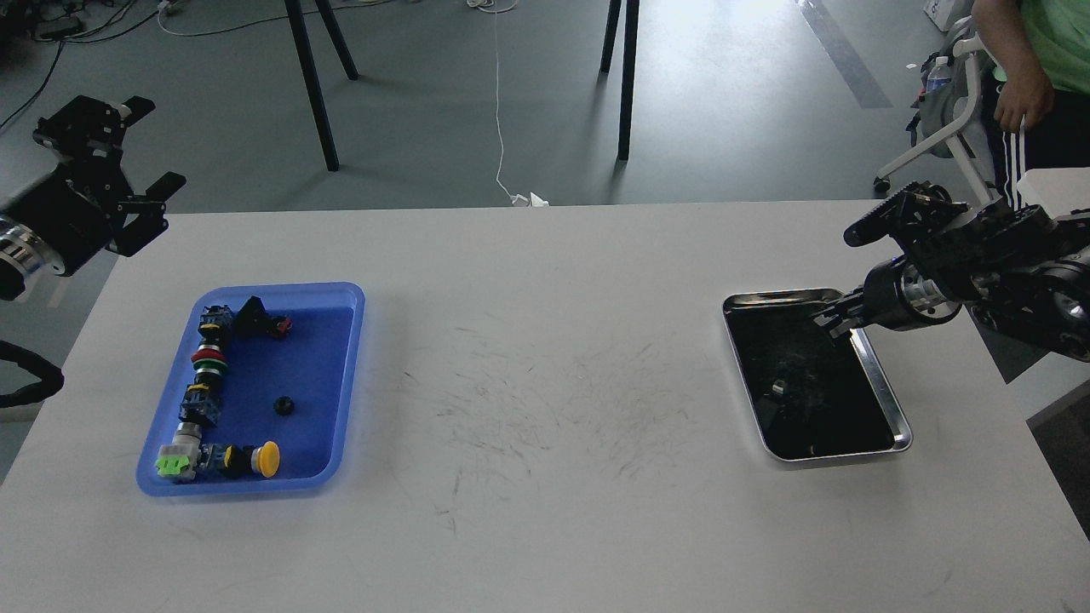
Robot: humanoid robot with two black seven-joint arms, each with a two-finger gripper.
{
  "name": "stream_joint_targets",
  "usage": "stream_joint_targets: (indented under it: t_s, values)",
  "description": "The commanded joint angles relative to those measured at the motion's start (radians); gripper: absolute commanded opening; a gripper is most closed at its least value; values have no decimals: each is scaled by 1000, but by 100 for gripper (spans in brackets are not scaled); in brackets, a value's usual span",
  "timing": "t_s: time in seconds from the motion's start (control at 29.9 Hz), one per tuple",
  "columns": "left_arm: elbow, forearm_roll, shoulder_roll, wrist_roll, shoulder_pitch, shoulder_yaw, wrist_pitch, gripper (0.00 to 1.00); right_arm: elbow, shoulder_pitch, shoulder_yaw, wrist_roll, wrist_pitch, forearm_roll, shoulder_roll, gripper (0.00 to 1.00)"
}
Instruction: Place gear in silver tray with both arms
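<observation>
A small black gear (283, 406) lies on the bare floor of the blue plastic tray (341, 375) at the table's left. The silver tray (886, 400) sits at the right, with a shiny rim and a dark bottom. A small grey spot shows in it; I cannot tell what it is. My left gripper (153, 145) is open and empty, raised beyond the table's far left corner, well away from the blue tray. My right gripper (854, 271) is open and empty above the silver tray's far right corner.
Several push-button switches (207, 362) line the blue tray's left and front sides, one with a yellow cap (267, 459). Between the trays the white table (545, 340) is scuffed. A person (1035, 77) and a white chair stand beyond the far right corner.
</observation>
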Motion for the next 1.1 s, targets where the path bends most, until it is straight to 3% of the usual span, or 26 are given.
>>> stream_joint_targets:
  t_s: [0.0, 0.17, 0.5, 0.74, 0.8, 1.07]
  values:
    - [5, -5, 3, 0, 0, -1, -9, 98, 0, -1, 0, 0, -10, 1, 1, 42]
    - [6, -9, 38, 0, 2, -1, -77, 98, 0, 1, 0, -1, -10, 2, 1, 55]
    - [31, -172, 50, 0, 3, -27, -82, 98, 7, 12, 182, -3, 6, 33, -7, 70]
    - [22, -173, 43, 0, 5, -95, 229, 98, 1, 18, 316, -8, 21, 99, -13, 74]
    - [22, -176, 46, 0, 5, -98, 235, 98, -3, 18, 350, -14, 24, 133, -15, 78]
    - [35, -242, 43, 0, 20, -118, 202, 98, -71, 29, 425, -46, 24, 311, -13, 79]
